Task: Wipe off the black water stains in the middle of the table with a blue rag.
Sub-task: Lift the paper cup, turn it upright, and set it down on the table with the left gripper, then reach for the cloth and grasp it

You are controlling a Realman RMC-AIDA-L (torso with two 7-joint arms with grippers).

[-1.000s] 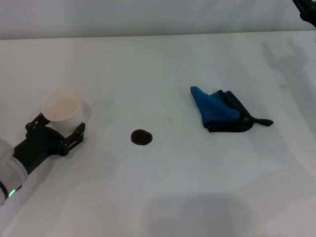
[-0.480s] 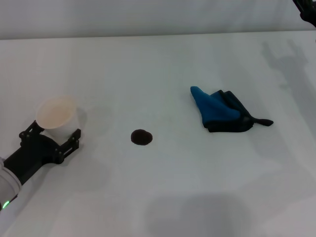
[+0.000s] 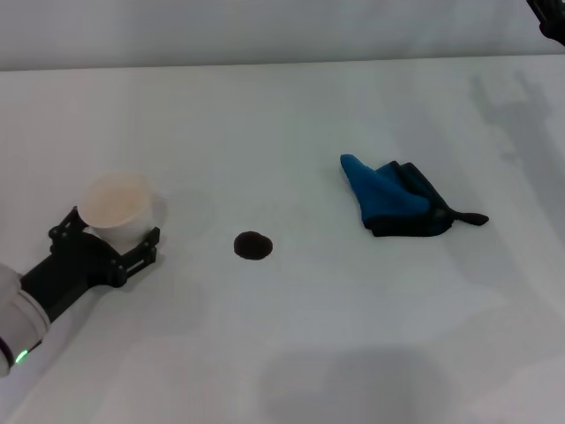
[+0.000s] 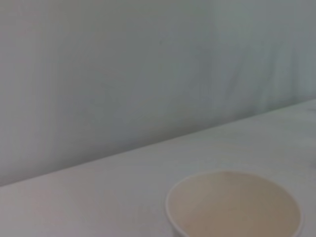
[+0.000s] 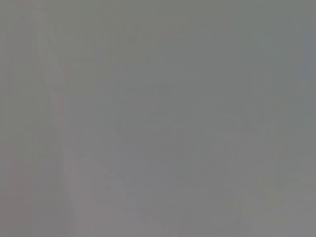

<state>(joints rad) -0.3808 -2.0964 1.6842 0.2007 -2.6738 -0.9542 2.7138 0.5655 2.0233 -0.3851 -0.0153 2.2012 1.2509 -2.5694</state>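
Note:
The black water stain (image 3: pixel 252 246) is a small round dark blot near the middle of the white table (image 3: pixel 291 115). The blue rag (image 3: pixel 393 200) lies crumpled to the right of the stain, its dark tail pointing right, with no gripper near it. My left gripper (image 3: pixel 108 238) is at the left, well to the left of the stain, with its black fingers closed around a white paper cup (image 3: pixel 115 201). The cup's open rim also shows in the left wrist view (image 4: pixel 234 205). Only a dark bit of my right arm (image 3: pixel 552 16) shows at the far right corner.
The right wrist view shows only a plain grey surface. A wall runs along the table's far edge.
My left gripper, with the cup, moved left and nearer to me, then back right to about where it was. The rag and stain have not moved.

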